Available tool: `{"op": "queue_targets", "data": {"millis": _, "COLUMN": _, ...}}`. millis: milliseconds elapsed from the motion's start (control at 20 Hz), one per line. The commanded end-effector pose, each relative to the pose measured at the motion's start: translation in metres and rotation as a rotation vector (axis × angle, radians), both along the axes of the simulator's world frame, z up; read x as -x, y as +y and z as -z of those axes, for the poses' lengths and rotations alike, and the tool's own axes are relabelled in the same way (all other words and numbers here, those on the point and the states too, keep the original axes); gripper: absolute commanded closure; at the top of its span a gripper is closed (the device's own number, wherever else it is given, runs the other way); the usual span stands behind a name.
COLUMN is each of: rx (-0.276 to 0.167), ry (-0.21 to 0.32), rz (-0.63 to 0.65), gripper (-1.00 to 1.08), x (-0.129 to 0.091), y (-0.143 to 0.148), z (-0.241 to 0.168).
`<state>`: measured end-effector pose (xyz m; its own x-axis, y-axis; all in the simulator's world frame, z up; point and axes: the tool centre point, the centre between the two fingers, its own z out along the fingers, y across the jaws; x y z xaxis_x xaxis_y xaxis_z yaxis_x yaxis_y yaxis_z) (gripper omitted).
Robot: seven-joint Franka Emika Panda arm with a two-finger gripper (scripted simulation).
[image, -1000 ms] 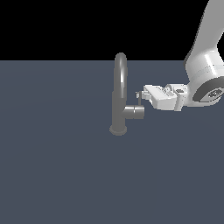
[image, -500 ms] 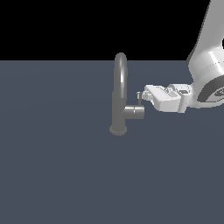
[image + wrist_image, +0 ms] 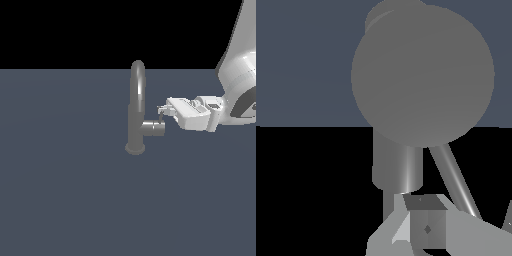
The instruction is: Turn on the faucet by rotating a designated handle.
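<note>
Out on the flat slate-blue floor [image 3: 60, 200] stands the faucet [image 3: 136, 107], a little right of the middle of the exterior view, its round base planted on the surface and its tall arched spout rising just past the line where the floor meets the black backdrop. A stubby side cylinder [image 3: 153, 128] juts from the column toward the exterior view's right, low down, near the base. From the end of that cylinder the handle [image 3: 161, 117], a thin grey rod, stands up and slightly tilted; in the wrist view it runs as a slim bright bar [image 3: 455, 181] from the big round cylinder face down to the fingers.

The white arm [image 3: 240, 75] comes in from the exterior view's right edge, its hand held roughly level, and the gripper [image 3: 162, 111] sits right at the top end of the rod. One finger [image 3: 426, 227] shows close against the rod in the wrist view. The fingertips look to be at the rod, but I cannot tell whether the jaws are open around it or pinched on it.

Around the faucet the floor lies wide on the left, the near side and behind. On the right the arm's own bulk fills the room above the floor.
</note>
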<state>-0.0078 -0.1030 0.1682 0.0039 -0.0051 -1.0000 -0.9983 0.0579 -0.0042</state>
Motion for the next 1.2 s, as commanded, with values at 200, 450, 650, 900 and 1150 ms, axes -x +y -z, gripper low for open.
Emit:
{"op": "queue_targets", "data": {"millis": 200, "rx": -0.003, "ry": 0.006, "rz": -0.002, "gripper": 1.08, "x": 0.024, "y": 0.001, "z": 0.012}}
{"op": "queue_targets", "data": {"millis": 450, "rx": -0.004, "ry": 0.007, "rz": -0.003, "gripper": 1.08, "x": 0.043, "y": 0.001, "z": 0.022}}
{"op": "queue_targets", "data": {"millis": 650, "rx": 0.001, "ry": -0.017, "rz": -0.005, "gripper": 1.08, "x": 0.039, "y": 0.003, "z": 0.016}}
{"op": "queue_targets", "data": {"millis": 900, "rx": -0.002, "ry": -0.005, "rz": -0.005, "gripper": 1.08, "x": 0.051, "y": 0.003, "z": 0.048}}
{"op": "queue_targets", "data": {"millis": 1150, "rx": -0.005, "ry": 0.006, "rz": -0.004, "gripper": 1.08, "x": 0.063, "y": 0.002, "z": 0.079}}
